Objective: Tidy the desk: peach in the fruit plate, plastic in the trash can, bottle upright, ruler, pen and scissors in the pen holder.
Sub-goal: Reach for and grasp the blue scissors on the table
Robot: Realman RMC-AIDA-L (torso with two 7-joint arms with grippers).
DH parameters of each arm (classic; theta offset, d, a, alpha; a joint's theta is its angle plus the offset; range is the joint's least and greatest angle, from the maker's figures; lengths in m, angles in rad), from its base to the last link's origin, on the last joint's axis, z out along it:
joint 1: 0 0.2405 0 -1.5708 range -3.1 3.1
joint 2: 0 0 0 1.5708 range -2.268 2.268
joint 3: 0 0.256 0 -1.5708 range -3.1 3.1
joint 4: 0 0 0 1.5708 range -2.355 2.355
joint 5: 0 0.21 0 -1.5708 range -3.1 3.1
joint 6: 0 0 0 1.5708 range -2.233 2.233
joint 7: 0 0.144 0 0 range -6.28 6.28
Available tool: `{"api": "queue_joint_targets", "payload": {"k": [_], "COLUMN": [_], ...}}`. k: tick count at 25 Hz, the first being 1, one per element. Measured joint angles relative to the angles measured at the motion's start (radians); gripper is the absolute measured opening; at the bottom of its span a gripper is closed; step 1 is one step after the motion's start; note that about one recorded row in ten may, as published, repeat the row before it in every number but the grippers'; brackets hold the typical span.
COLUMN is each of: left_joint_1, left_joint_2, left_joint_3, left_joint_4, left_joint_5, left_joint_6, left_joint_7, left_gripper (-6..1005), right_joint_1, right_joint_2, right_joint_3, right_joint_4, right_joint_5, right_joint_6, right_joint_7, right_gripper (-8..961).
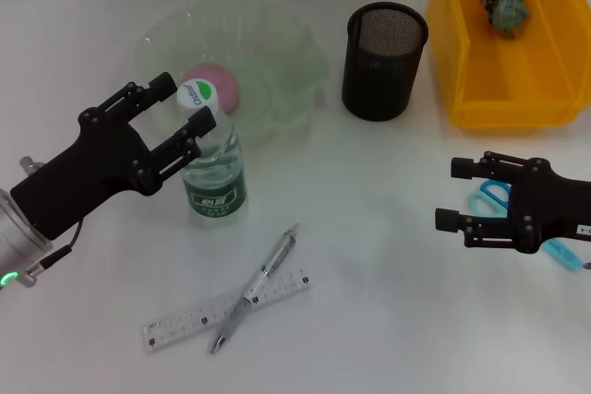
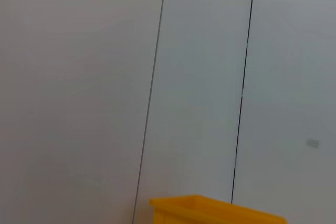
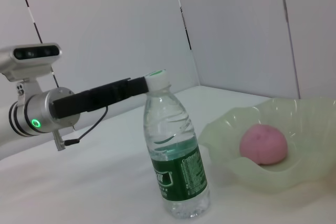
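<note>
The bottle (image 1: 214, 177) (image 3: 177, 161) stands upright on the desk (image 1: 369, 265), just in front of the fruit plate (image 1: 277, 53) (image 3: 226, 140). My left gripper (image 1: 183, 104) is open, its fingers (image 3: 123, 88) on either side of the white cap. The peach (image 1: 220, 86) (image 3: 263, 144) lies in the plate. The plastic (image 1: 505, 7) lies in the trash can (image 1: 480, 89) (image 2: 215, 211). The pen holder (image 1: 383, 62) is empty. The pen (image 1: 260, 283) lies across the ruler (image 1: 199, 318). My right gripper (image 1: 449, 194) is open above the scissors (image 1: 495, 197), which it partly hides.
The pen holder stands between the plate and the trash can at the back. Pen and ruler lie near the front edge, left of centre. A white wall rises behind the desk.
</note>
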Motion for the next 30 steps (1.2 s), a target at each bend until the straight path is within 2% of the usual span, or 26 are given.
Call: {"api": "queue_joint_targets", "payload": {"k": [5,6,8,12,14,15,16,17,18,20,22,23,30], "left_joint_1": [0.007,0.007,0.036,0.056,0.056,0.066,0.066,0.068,0.065,0.064,0.064,0.063,0.057], "left_joint_2": [0.001,0.001,0.009,0.027,0.027,0.048,0.048,0.065,0.079,0.079,0.079,0.067,0.054], "left_joint_3": [-0.007,-0.007,-0.031,-0.030,-0.030,-0.019,-0.019,-0.008,-0.001,-0.005,-0.005,-0.007,-0.003], "left_joint_4": [0.000,0.000,0.013,0.061,0.061,0.115,0.115,0.152,0.180,0.181,0.181,0.183,0.188], "left_joint_5": [0.000,0.000,-0.001,0.013,0.013,0.069,0.069,0.163,0.319,0.390,0.390,0.478,0.536], "left_joint_6": [0.027,0.027,0.160,0.247,0.247,0.278,0.278,0.294,0.299,0.278,0.278,0.214,0.141], "left_joint_7": [0.001,0.001,-0.008,-0.097,-0.097,-0.183,-0.183,-0.230,-0.274,-0.285,-0.285,-0.314,-0.357], "left_gripper": [673,733,854,851,850,849,848,847,847,846,846,846,846], "right_joint_1": [0.000,0.000,-0.001,-0.004,-0.009,-0.013,-0.017,-0.021,-0.025,-0.033,-0.044,-0.050,-0.052], "right_joint_2": [0.000,0.000,0.000,-0.003,-0.008,-0.011,-0.014,-0.017,-0.018,-0.021,-0.021,-0.018,-0.006], "right_joint_3": [0.001,0.003,0.023,0.082,0.120,0.129,0.134,0.136,0.134,0.130,0.125,0.125,0.125], "right_joint_4": [0.000,0.000,-0.002,-0.020,-0.042,-0.053,-0.064,-0.072,-0.077,-0.088,-0.106,-0.117,-0.124], "right_joint_5": [0.000,0.000,0.011,0.021,0.021,0.021,0.021,0.021,0.020,0.012,-0.009,-0.027,-0.184], "right_joint_6": [-0.003,-0.005,-0.005,-0.004,-0.016,-0.026,-0.038,-0.052,-0.065,-0.097,-0.130,-0.148,-0.211], "right_joint_7": [0.000,-0.001,0.010,0.053,0.070,0.072,0.073,0.073,0.073,0.070,0.065,0.059,-0.014], "right_gripper": [827,827,827,826,826,826,826,826,826,826,825,825,824]}}
